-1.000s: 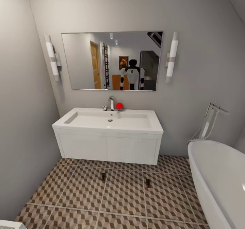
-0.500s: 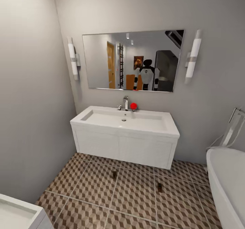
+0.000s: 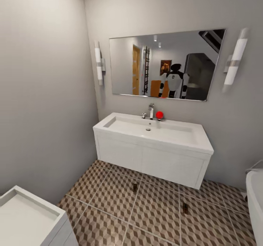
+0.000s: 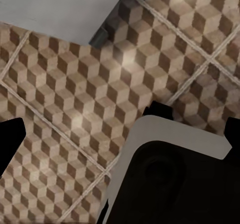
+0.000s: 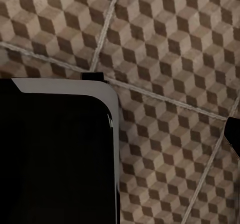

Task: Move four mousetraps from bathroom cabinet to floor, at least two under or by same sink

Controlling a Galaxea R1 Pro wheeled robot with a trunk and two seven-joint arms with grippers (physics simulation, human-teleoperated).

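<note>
From my head, two mousetraps (image 3: 134,187) lie on the bathroom floor (image 3: 109,198), just before the sink (image 3: 153,154) front edge, satisfying the beside-sink rule. My wrist cameras face tiles; I cannot tell either pincer's state.

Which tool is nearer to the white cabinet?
Left, probably. The left tool hangs over tiles close to a pale flat-sided thing, likely the cabinet; the right tool hangs over tiles beside the robot's base.
</note>
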